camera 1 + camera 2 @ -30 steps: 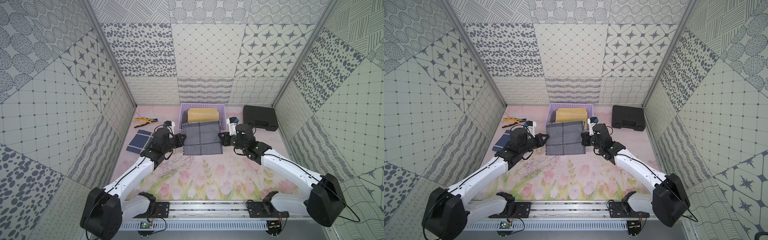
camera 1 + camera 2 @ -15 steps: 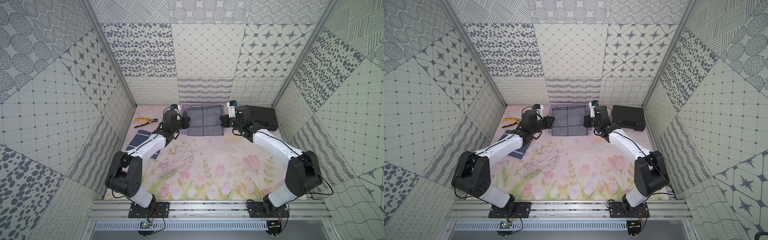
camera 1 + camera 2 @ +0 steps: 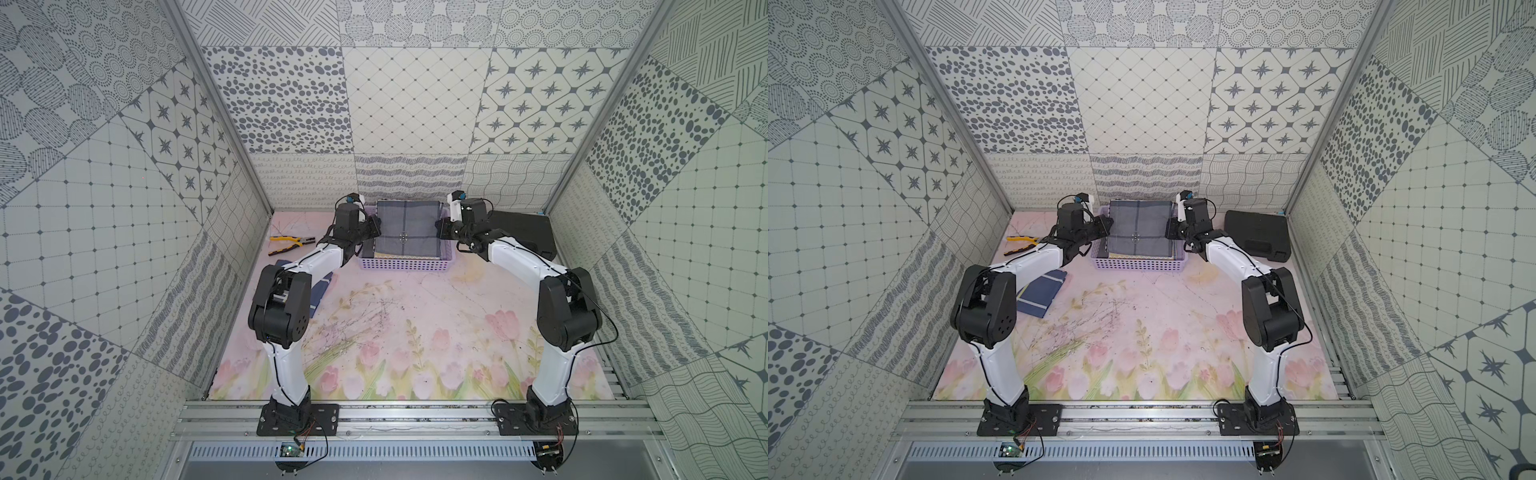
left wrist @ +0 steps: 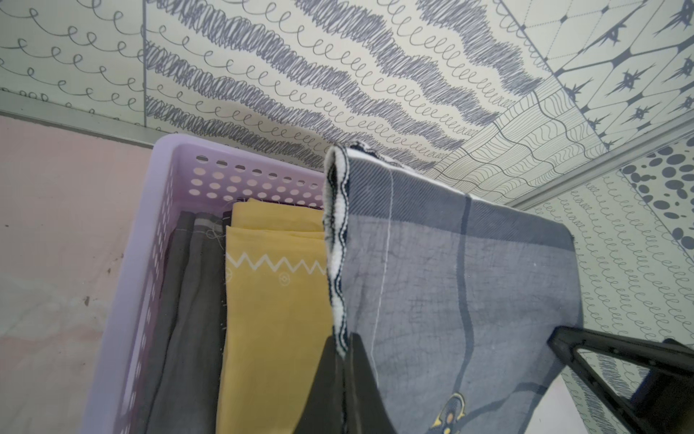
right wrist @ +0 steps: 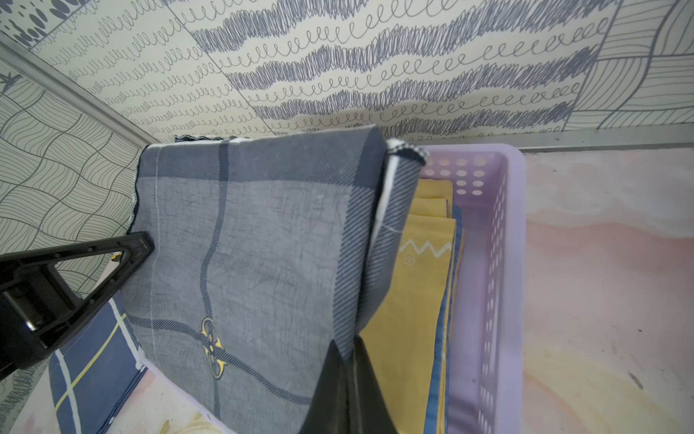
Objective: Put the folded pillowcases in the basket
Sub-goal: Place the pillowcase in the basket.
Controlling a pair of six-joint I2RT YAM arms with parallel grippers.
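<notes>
nearest the rail, both arms reach away over the floral mat (image 3: 415, 332) toward the back wall. a folded navy cloth (image 3: 1040, 293) lies on the mat beside the left arm, apart from the work.

further on, the left gripper (image 4: 343, 349) is pinched tight on one side edge of the folded pillowcase (image 3: 406, 228), and the right gripper (image 5: 351, 353) is clamped on the opposite edge. the grey checked cloth hangs stretched flat between them, above the basket (image 3: 405, 264) and clear of the yellow cloth (image 4: 270, 293) lying inside. its far edge seems to sit about over the far rim, close to the wall.

the step in hand looks like lowering and letting go. done well, both grippers would descend together and level, perhaps drawn slightly toward the robot so the far edge drops inside the rim. the cloth should stay taut so the folds do not sag open, the fingers should pass inside the side walls, and both should release together once it rests on the yellow cloth.

the pliers (image 3: 286, 244) and black case (image 3: 523, 232) lie off to either side.
</notes>
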